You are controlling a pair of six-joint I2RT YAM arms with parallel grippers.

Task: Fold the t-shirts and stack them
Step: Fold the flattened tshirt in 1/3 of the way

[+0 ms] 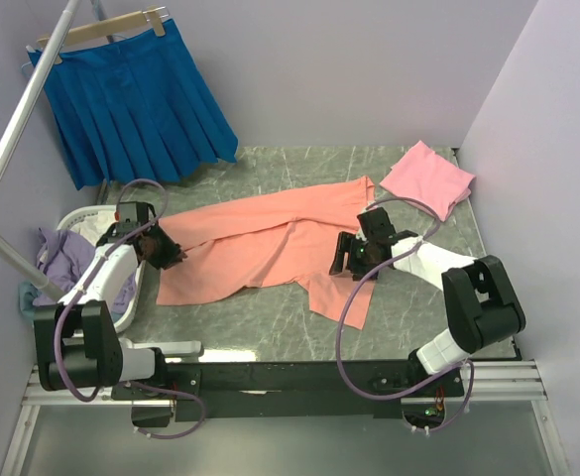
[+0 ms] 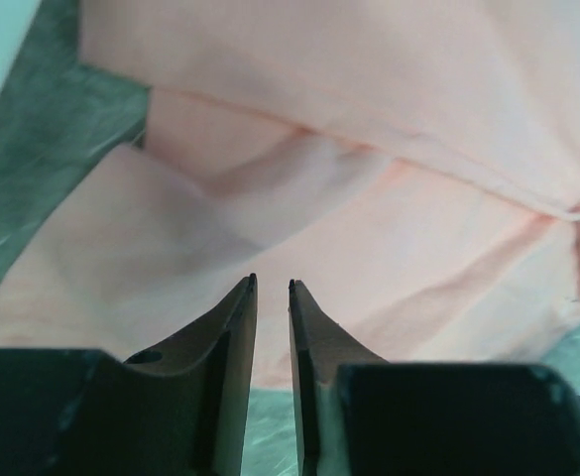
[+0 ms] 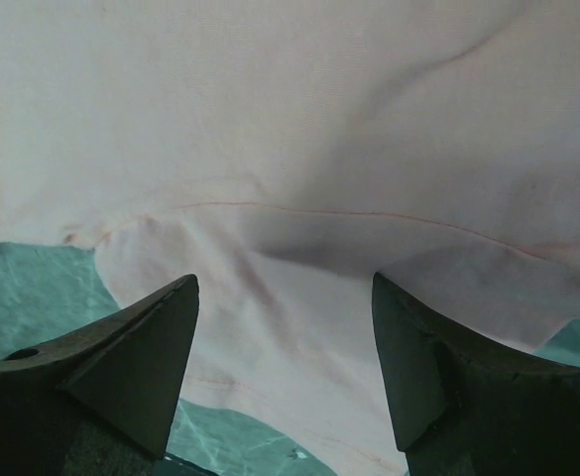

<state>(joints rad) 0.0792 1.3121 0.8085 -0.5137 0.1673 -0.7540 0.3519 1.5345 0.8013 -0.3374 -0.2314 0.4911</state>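
On the table (image 1: 270, 327), salmon-orange t-shirt (image 1: 260, 243) spread rumpled; my right gripper (image 3: 285, 288) gapes above it, left gripper (image 2: 271, 285) slit-open and empty at its edge, so I risk pinching one layer and skewing the fold.

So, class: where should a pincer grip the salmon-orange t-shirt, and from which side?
The salmon-orange t-shirt lies flat and limp on the table, so likely pinch its free left edge, coming from above on that side.

Matt, soft cloth salmon t-shirt (image 1: 260, 243) on a smooth, faintly glossy marbled table (image 1: 260, 332).
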